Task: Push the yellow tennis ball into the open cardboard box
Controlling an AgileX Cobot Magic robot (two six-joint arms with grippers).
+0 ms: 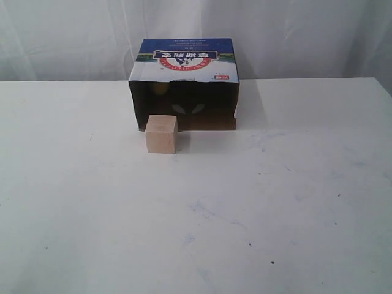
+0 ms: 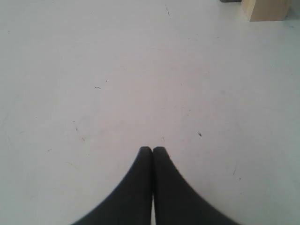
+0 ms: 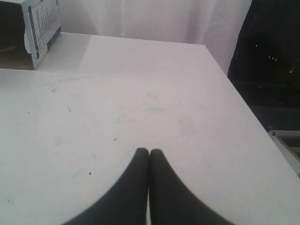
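The open cardboard box (image 1: pixel 184 82) stands at the back middle of the white table, its dark opening facing the camera and its blue-and-white printed top up. Deep in its left side a dim yellow round patch (image 1: pixel 160 89) shows, which looks like the yellow tennis ball. Neither arm appears in the exterior view. In the left wrist view my left gripper (image 2: pixel 152 149) is shut with nothing held, over bare table. My right gripper (image 3: pixel 149 151) is also shut and holds nothing; a corner of the box (image 3: pixel 41 28) lies far off from it.
A pale wooden cube (image 1: pixel 161 134) stands just in front of the box's left half, and its lower part shows in the left wrist view (image 2: pixel 265 9). The table's right edge (image 3: pixel 243 101) runs near the right gripper. White curtains hang behind.
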